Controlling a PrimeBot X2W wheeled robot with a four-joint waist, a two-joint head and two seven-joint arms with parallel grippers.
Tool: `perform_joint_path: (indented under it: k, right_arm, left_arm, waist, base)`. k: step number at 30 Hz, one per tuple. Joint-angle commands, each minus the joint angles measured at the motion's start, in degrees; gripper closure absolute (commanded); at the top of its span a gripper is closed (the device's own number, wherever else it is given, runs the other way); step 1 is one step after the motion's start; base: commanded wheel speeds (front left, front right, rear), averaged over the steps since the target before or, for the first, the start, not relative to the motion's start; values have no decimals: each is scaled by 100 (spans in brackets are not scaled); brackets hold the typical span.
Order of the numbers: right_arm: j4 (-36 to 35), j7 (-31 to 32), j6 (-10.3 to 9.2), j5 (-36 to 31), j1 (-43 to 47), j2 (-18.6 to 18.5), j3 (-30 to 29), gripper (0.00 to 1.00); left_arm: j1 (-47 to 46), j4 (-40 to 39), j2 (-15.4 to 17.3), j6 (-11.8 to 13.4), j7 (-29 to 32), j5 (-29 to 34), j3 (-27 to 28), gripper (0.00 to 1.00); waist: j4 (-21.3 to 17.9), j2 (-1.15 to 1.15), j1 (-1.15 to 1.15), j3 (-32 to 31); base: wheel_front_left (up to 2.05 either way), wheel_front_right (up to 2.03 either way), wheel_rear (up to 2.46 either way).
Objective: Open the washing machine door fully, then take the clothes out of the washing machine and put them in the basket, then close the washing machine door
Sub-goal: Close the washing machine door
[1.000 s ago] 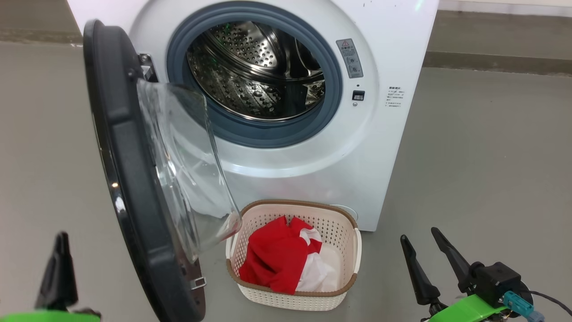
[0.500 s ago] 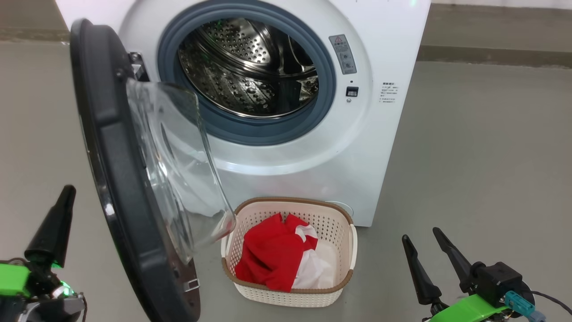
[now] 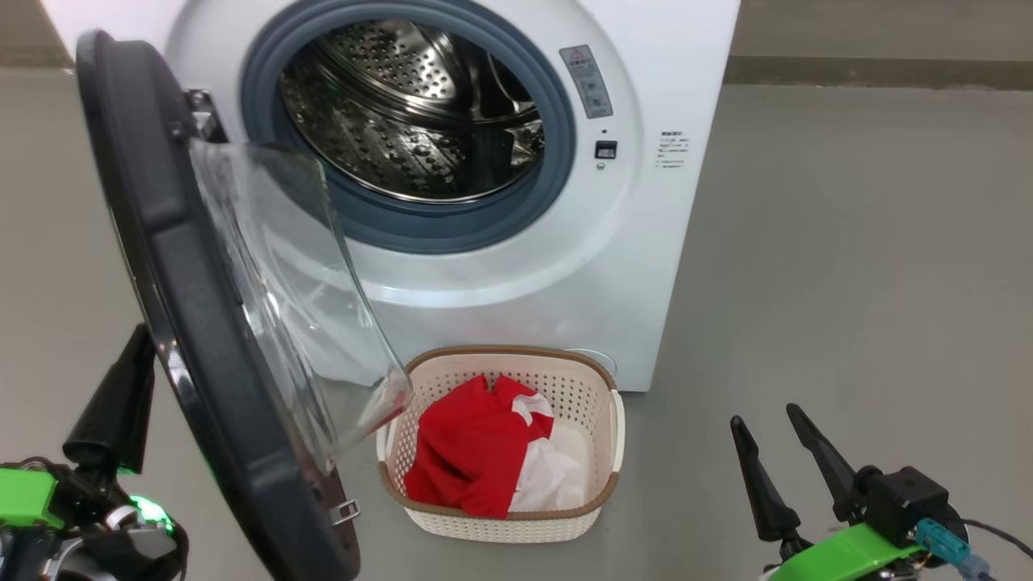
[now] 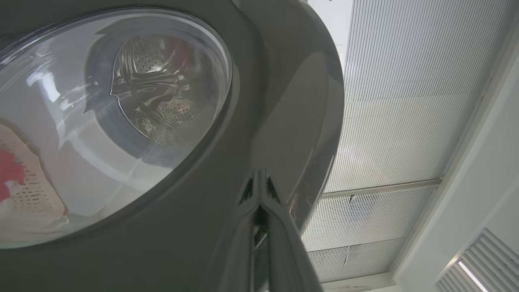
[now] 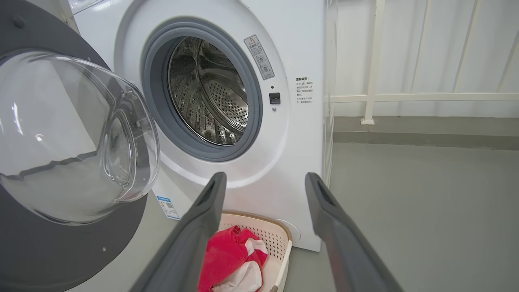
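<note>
Red clothes point(image 3: 472, 452) lie in the basket point(image 3: 500, 353), the drum point(image 3: 403, 129) bare; the left claw point(image 3: 133, 363), pinched shut and empty, sits at the glossy outer rim of the washing machine door point(image 3: 186, 323), the right claw point(image 3: 764, 413) gapes empty, so a closing push may skid off that slick rim.

Your washing machine door point(image 3: 186, 323) shows a glossy black outer face, mirror-like in the left wrist view, a matt dark grey inner rim and a clear, smooth window point(image 3: 299, 298). The washing machine point(image 3: 646, 202) body is smooth white; its drum point(image 3: 403, 121) is shiny perforated steel inside a matt grey rubber ring point(image 3: 452, 230). The basket point(image 3: 500, 524) is cream perforated plastic with a brown woven-look rim, the clothes point(image 3: 460, 452) soft red and white cloth. The floor point(image 3: 847, 242) looks matt grey.
</note>
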Motion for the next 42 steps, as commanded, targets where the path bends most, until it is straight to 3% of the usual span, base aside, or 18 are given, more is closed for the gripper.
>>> perform_joint_path:
  k: [1, 15, 24, 42]
  right_arm:
    - [-144, -36, 37, 53, -311, -30, 130, 0]
    - [-163, -36, 37, 57, -433, -55, 144, 0]
    - [-212, -36, 37, 66, -594, -53, 155, 0]
    - [-316, -36, 37, 47, -896, -68, 130, 0]
  left_arm:
    - [-92, -207, 100, 3, 29, -46, 47, 100]
    - [-387, -112, 100, -68, -255, -418, -398, 100]
    - [-949, 369, 100, -222, -674, -687, -618, 100]
    - [-2391, 1325, 99, -482, -957, -564, -860, 100]
  waist:
    - [-84, 0, 0, 49]
    - [-708, 0, 0, 366]
    - [-1176, 0, 0, 658]
    - [-1415, 0, 0, 1316]
  base:
    - [0, 0, 0]
    - [0, 0, 0]
    - [0, 0, 0]
    - [0, 0, 0]
